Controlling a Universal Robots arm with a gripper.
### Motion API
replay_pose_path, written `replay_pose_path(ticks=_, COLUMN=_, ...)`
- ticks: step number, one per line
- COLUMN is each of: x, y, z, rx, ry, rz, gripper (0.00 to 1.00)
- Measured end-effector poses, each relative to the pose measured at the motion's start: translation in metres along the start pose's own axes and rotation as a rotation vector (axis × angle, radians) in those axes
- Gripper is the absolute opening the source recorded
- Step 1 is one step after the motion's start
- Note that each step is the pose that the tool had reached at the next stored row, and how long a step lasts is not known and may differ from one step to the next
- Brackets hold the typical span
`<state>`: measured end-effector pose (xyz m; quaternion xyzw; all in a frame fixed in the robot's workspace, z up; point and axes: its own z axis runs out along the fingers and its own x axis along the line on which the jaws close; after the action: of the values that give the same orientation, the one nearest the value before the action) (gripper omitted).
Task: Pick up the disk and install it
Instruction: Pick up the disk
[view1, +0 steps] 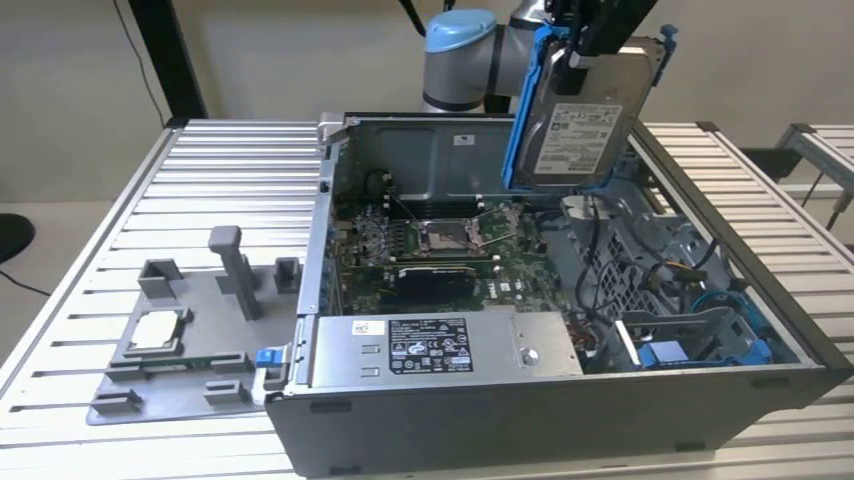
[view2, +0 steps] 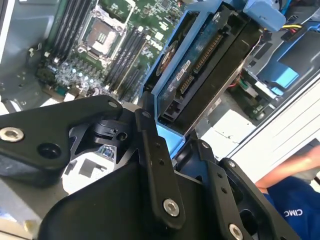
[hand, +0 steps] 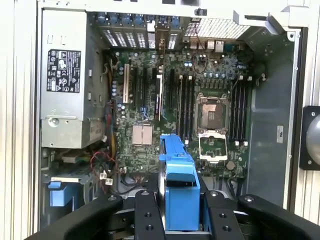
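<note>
My gripper (view1: 583, 62) is clamped on the disk (view1: 587, 125). One finger sits on each flat side near its top end, so it's narrow and gripping, not wide. In both wrist views the black fingers (hand: 147, 216) flank the blue frame of the disk (hand: 179, 192).

In the exterior view the disk hangs upright in the air, white label toward the cam, blue frame along its edges. It's above the open PC case (view1: 534, 425), over the far part toward the exterior view's right, and clear of everything inside. In the second wrist view the connector edge of the disk (view2: 200, 65) faces the cam.

Inside the case:
- The motherboard (view1: 441, 240) has an open CPU socket (view1: 445, 235).
- The grey PSU box (view1: 441, 345) with a sticker sits along the near wall.
- The blue bay (view1: 667, 352) is at the near corner on the exterior view's right.

The case sits on a slatted table (view1: 200, 180). A grey fixture plate (view1: 180, 345) lies beside it on the exterior view's left, with a small silver chip (view1: 154, 328) on it.

A person's forearm (view2: 285, 170) and blue sleeve (view2: 295, 202) are at the edge of the second wrist view.
</note>
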<state>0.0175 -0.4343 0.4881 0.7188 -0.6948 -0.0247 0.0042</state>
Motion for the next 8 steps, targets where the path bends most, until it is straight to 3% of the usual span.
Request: replay_pose_path(ticks=8, x=0.0152, y=-0.0049, z=-0.009, rx=-0.0008, ry=-0.0001, rz=0.001, gripper=0.0)
